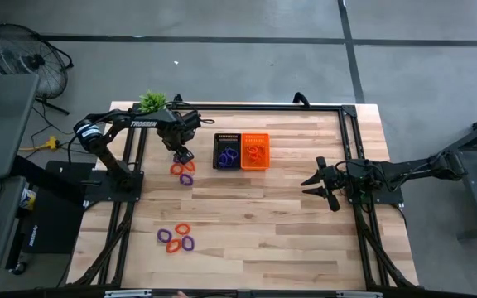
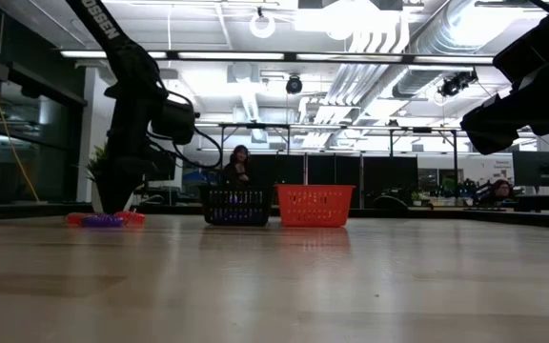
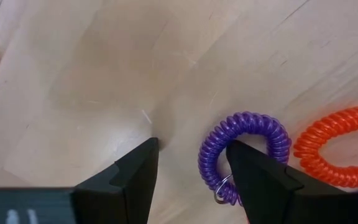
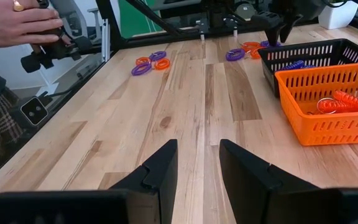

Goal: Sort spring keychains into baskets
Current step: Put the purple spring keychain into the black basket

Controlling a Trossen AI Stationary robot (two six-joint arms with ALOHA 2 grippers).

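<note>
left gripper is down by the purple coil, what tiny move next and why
Probably shift the left gripper sideways a little, then close. Its open fingers sit low at the table, but one finger rests over the purple keychain coil instead of straddling it, with the orange keychain right beside it.

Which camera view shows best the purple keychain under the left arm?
The left wrist view: the purple keychain is close up in it, coils and metal ring clear, one finger across it. The high view shows a small loop; the low view a flat streak; the right wrist view a distant loop.
</note>
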